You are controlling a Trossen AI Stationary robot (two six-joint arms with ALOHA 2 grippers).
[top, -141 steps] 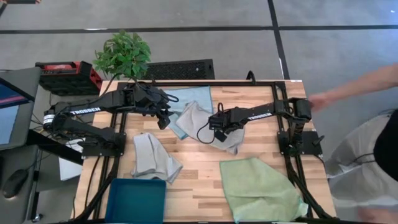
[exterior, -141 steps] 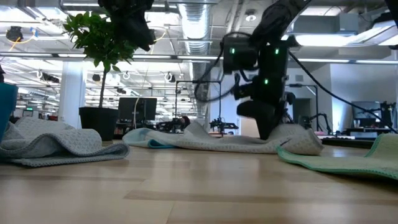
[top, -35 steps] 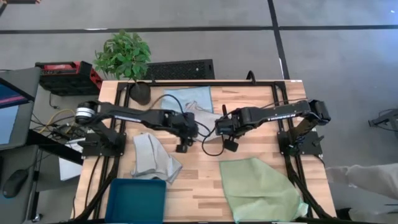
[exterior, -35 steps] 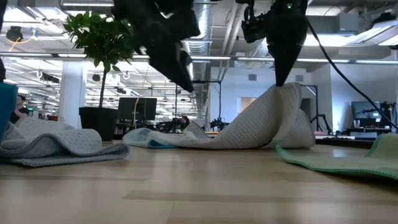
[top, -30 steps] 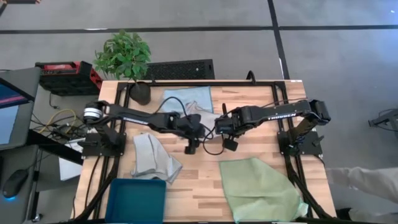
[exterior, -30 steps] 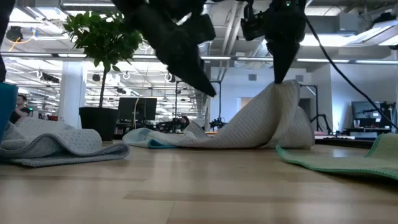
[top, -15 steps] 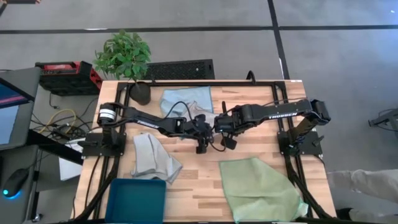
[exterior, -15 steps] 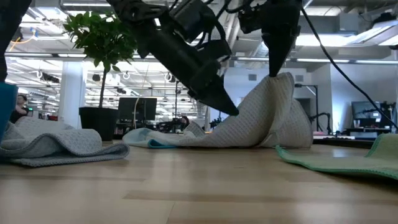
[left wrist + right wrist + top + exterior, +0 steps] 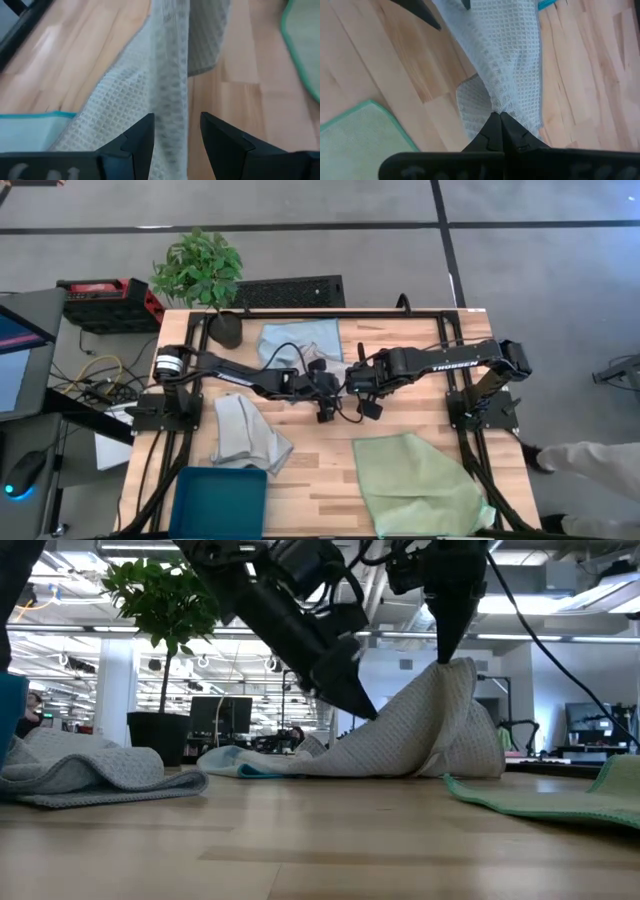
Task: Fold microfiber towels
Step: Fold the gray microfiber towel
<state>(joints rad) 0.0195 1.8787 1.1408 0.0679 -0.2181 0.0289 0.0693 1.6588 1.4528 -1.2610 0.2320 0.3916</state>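
**Even overhead light; soft wrist views and a backlit low view**

The high view is evenly lit, and the bench (image 9: 400, 430) shows only faint, short shadows under the arms. In the low view, ceiling strip lights (image 9: 90, 590) glare behind dark, silhouetted arms, and the near bench surface is blurred. The left wrist view is soft throughout, with a pale sheen on the wood. The right wrist view is sharper on the grey towel (image 9: 505, 60) weave.
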